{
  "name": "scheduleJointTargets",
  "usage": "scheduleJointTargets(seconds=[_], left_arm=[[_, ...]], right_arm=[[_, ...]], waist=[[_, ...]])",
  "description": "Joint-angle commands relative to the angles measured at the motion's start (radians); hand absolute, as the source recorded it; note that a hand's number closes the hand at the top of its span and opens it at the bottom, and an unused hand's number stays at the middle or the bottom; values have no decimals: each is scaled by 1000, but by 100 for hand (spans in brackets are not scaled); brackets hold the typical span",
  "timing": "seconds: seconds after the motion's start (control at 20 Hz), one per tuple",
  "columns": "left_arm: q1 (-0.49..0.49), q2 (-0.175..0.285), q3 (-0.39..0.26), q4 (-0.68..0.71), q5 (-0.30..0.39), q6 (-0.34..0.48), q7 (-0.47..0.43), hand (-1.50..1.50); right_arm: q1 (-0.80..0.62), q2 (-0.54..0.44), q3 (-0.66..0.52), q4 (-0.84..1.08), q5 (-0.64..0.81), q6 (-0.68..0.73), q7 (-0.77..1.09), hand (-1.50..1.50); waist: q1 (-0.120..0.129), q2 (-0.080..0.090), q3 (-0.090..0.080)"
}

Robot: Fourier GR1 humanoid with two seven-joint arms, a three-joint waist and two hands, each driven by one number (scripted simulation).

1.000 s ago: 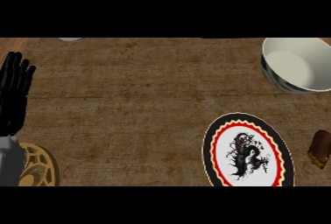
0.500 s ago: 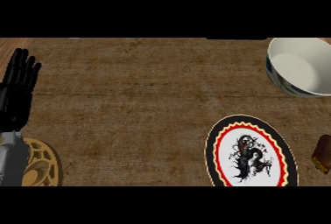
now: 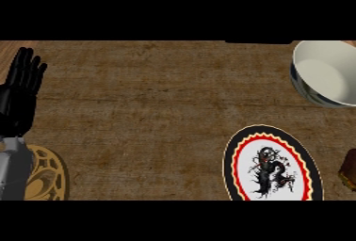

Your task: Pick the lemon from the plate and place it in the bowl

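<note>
At L edge, robot hand (image 3: 18,103), fingers (image 3: 26,70) straight.

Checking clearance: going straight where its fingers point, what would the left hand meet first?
The way looks free as far as shown: the left hand points along the counter toward its far edge.

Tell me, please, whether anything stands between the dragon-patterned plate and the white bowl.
Nothing visible does: only bare brown wooden counter separates the round black-rimmed dragon plate from the deep white bowl. A dark brown object sits off to the right. No lemon shows.
</note>
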Motion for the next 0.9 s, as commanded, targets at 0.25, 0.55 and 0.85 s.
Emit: scheduleJointTargets(seconds=[0.25,0.55,0.85], left_arm=[[10,-24,-18,9,-12,-3,-21,0],[32,-7,-11,-82,-4,7,57,0],[4,-2,8,9,-9,-9,-10,0]], right_arm=[[-280,156,222,-109,42,52,244,150],[-340,331,303,-87,88,-27,315,150],[-389,462,363,-20,151,-135,357,150]], waist=[[4,0,-1],[-1,-4,0],[-12,0,0]])
